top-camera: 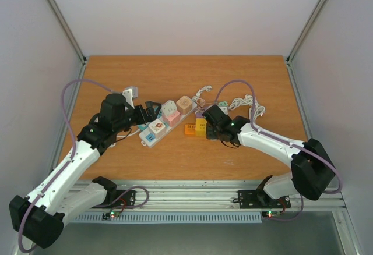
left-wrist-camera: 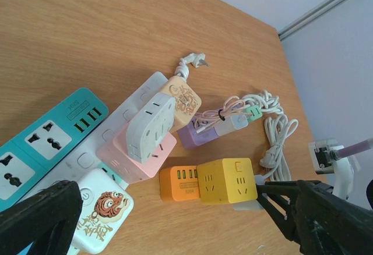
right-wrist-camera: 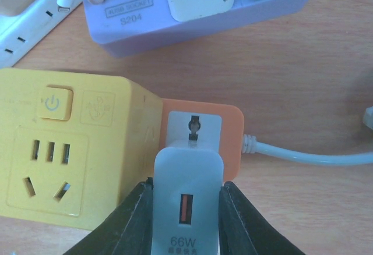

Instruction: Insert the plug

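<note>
The right gripper (right-wrist-camera: pixel 187 223) is clamping its two dark fingers on the flanks of the white charger (right-wrist-camera: pixel 187 173), the plug of this task. It is holding the charger low over the table (top-camera: pixel 245 74), pressed up beside the yellow cube socket (right-wrist-camera: pixel 64 150) and overlapping the orange cube (right-wrist-camera: pixel 230 124). Gripping by the narrow sides is leaving the charger's front end free, which I am judging a sensible hold for pushing it into a socket. The left gripper (top-camera: pixel 148 113) is hanging with its jaws spread wide and carrying nothing, above the white power strip (left-wrist-camera: pixel 111 130) and the teal strip (left-wrist-camera: pixel 58 127), probably placed there to steady something against the push. The two strips are lying diagonally across the middle of the table, the white one carrying several adapters. The purple block (right-wrist-camera: pixel 192 28) is sitting just beyond the two cubes, and the yellow cube's face is showing empty slots, so free sockets are lying close to the charger. The charger's prongs are not showing in any view, so I cannot tell which way they are pointing or which socket is being aimed at. The left arm is covering much of the teal strip from above, and the white cable (right-wrist-camera: pixel 309 156), seemingly leaving the orange cube, is running out of frame.
</note>
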`<state>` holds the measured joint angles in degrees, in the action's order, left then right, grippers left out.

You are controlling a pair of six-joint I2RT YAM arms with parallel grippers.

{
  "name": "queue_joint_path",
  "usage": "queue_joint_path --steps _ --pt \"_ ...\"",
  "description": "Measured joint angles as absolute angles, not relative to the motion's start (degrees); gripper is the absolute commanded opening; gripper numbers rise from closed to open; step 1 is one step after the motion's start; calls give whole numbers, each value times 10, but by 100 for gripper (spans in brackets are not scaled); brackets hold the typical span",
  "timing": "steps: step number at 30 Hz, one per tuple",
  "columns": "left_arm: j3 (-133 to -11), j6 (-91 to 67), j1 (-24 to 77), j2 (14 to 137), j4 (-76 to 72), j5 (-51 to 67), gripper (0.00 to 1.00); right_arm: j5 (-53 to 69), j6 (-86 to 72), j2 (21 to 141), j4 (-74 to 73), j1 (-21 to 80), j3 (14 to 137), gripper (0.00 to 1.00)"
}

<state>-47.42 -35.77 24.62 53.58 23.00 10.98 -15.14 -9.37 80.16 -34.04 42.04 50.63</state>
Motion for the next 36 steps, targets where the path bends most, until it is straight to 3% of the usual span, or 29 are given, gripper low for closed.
queue_joint_path --steps 4,11,18,21,27,36 --pt "-474 -358 244 536 230 111 99 -155 -94 812 -330 420 506 14" --pt "-474 -358 244 536 230 111 99 -156 -92 805 -353 420 518 42" --pt "-474 -358 244 536 231 111 99 -158 -69 804 -427 419 577 50" --pt "-474 -358 244 536 231 111 99 -152 -60 804 -431 418 592 44" --pt "-474 -358 244 536 235 100 99 -120 -41 822 -429 418 606 22" --pt "-474 -368 240 560 258 43 96 -107 -34 860 -406 418 610 12"
